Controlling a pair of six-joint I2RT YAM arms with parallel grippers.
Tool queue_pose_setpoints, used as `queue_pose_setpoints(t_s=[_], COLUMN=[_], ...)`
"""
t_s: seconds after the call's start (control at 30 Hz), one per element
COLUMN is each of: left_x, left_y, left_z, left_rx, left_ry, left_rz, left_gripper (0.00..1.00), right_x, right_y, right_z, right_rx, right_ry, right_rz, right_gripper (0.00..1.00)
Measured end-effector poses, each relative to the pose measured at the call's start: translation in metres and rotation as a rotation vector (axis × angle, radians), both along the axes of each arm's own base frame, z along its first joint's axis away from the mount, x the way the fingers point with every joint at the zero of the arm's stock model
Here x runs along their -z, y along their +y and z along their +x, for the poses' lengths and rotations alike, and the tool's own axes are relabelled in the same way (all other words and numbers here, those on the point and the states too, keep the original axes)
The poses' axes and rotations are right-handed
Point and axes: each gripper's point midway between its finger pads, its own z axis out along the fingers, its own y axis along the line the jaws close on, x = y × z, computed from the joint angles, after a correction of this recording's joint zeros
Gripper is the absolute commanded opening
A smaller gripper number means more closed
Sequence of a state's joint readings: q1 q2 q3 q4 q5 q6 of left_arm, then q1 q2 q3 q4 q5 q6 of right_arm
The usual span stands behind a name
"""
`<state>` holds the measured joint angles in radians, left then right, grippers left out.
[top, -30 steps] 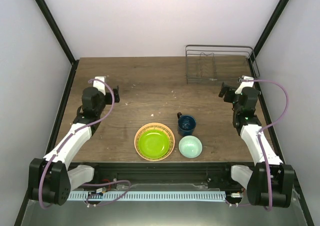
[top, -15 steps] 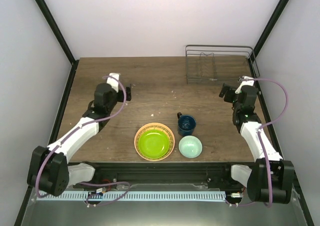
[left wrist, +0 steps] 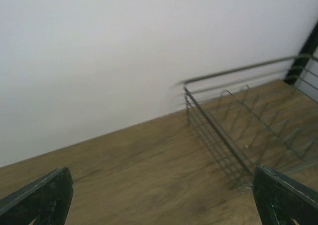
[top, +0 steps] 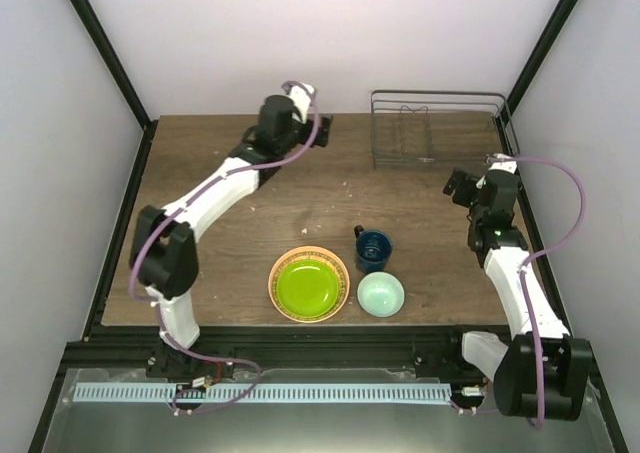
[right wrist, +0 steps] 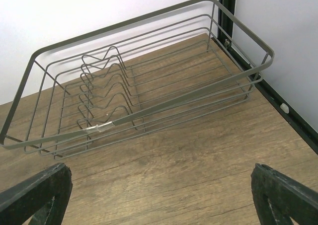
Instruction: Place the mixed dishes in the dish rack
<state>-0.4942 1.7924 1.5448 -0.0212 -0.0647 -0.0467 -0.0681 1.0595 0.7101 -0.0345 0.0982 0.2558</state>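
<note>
Since the dish rack (right wrist: 189,95) stands bare in both wrist views, with nothing on its wire dividers, the loading is judged not yet begun. All four dishes sit together near the front edge of the table (top: 250,233), well apart from the rack in the far right corner. The lime-green plate (top: 307,284) lies on top of an orange woven-patterned plate (top: 341,269), of which only the rim shows. The pale mint-green bowl (top: 381,294) rests just beside this stack on its right. The dark blue mug (top: 374,250) stands upright just behind the bowl, its handle turned toward the far left.

The left gripper (left wrist: 161,190) hangs over the far edge of the table, facing the rack's left end, its fingers spread wide and holding nothing. The right gripper (right wrist: 161,195) hovers in front of the rack, likewise spread wide and empty.

The wood between the dishes and the rack carries only a few pale specks. The mug, bowl and stacked plates crowd one another, which could hamper a clean grasp. The black frame post (right wrist: 227,6) runs close along the rack's right side, and the white back wall (left wrist: 99,46) rises just behind it.
</note>
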Motion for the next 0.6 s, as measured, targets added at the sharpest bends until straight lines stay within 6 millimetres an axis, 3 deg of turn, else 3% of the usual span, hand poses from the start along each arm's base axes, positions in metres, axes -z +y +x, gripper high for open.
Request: queue_pose_setpoints(t_s=[0.27,0.43,0.6], left_x=[0.063,0.054,0.048], left_y=[-0.095,-0.122,-0.134], left_z=[0.003,0.019,0.034], left_rx=[0.176,0.208,0.206], left_ry=[0.077,0.054,0.027], left_rz=[0.057,0.039,0.024], left_gripper=[1.00,1.00,1.00], right_x=[-0.002,-0.007,-0.022], right_y=[0.002,0.004,0.005], right_z=[-0.007,-0.009,-0.011], right_rx=[0.001,-0.003,-0.009], right_ry=[0.005,0.006,-0.022], right_rz=[0.034,0.044,0.047], right_gripper=[1.00,1.00,1.00])
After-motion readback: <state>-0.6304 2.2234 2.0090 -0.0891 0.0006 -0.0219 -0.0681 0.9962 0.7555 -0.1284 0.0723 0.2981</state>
